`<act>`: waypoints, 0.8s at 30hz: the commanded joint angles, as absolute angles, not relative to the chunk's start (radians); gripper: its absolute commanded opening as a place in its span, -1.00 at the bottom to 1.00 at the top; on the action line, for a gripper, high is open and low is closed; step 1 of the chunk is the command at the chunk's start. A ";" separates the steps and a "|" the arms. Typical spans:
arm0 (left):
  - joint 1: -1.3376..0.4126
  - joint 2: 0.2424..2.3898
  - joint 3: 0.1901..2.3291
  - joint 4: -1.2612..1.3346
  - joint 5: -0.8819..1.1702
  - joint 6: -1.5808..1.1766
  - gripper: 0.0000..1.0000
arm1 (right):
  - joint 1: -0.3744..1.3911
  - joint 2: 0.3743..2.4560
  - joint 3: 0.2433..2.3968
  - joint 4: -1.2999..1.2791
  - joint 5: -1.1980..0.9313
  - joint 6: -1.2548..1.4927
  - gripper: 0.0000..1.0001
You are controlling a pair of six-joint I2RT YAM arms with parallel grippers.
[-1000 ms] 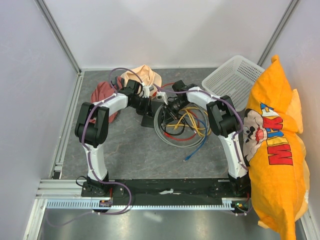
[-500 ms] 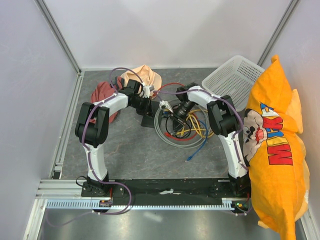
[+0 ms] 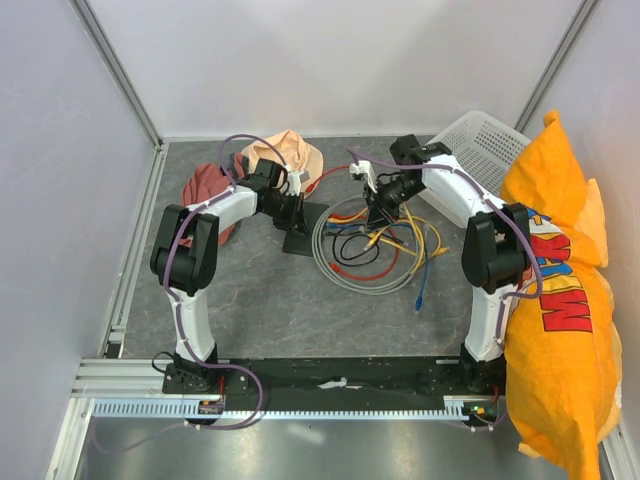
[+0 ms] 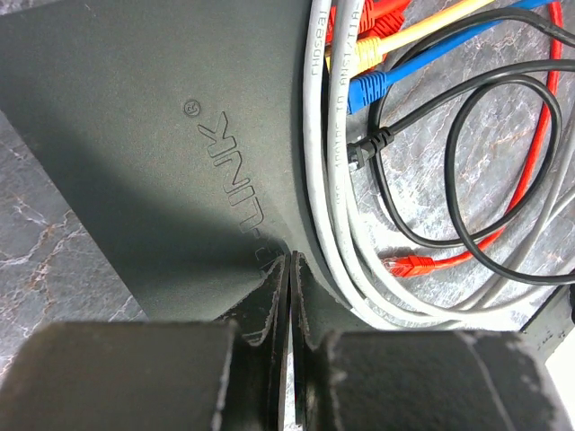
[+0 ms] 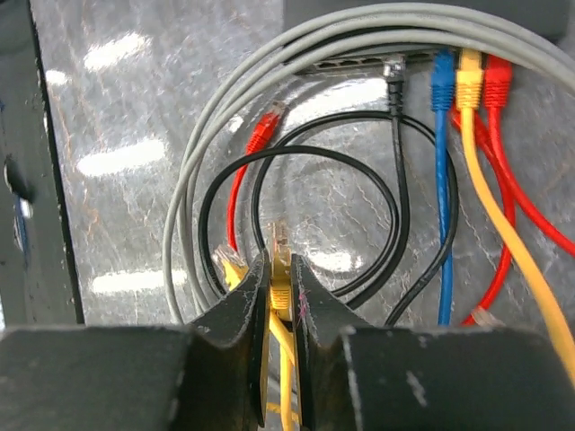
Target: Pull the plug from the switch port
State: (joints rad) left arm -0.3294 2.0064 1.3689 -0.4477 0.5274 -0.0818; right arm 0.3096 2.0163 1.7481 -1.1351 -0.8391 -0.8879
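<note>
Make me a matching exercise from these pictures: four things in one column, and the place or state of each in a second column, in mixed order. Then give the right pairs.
Things:
1. switch
2. basket
3. pillow
4. right gripper

Place or state:
A. shut on the yellow plug
B. orange, at the right edge
C. black, under the left gripper
D. white, at the back right

Pairs: 1-C, 2-D, 3-B, 4-A.
</note>
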 commanded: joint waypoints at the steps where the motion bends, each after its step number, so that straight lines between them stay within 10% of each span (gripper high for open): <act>1: -0.350 2.091 1.333 -0.472 0.354 -0.038 -0.87 | 0.258 1.931 1.694 -0.949 -0.882 -0.688 -0.99; 8: -0.360 2.086 1.331 -0.479 0.348 -0.028 -0.88 | 0.244 1.750 1.574 -0.183 -0.827 -0.069 -0.99; 24: -0.364 2.118 1.356 -0.485 0.359 -0.052 -0.91 | 0.192 1.463 1.407 -0.176 -0.016 -0.038 -0.99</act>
State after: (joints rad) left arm -0.3557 2.0155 1.3846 -0.4313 0.5087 -0.0818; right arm 0.1925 1.5345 1.3708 -0.1593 -0.2157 -0.0551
